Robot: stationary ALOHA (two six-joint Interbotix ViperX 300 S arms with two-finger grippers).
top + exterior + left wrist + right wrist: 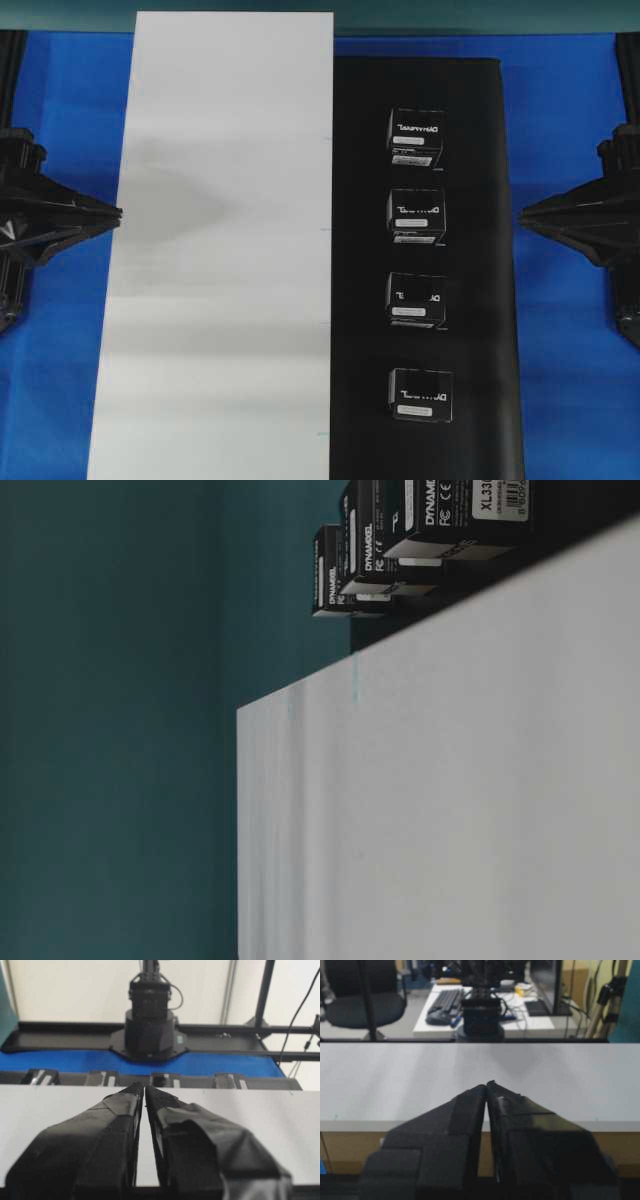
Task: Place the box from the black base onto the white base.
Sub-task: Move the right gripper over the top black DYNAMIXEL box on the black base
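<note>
Black boxes [416, 138] — on black base [480, 300]

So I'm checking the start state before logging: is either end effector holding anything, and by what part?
Nothing is held. The left end effector and right end effector are both shut and empty; all four boxes sit on the black base.
</note>
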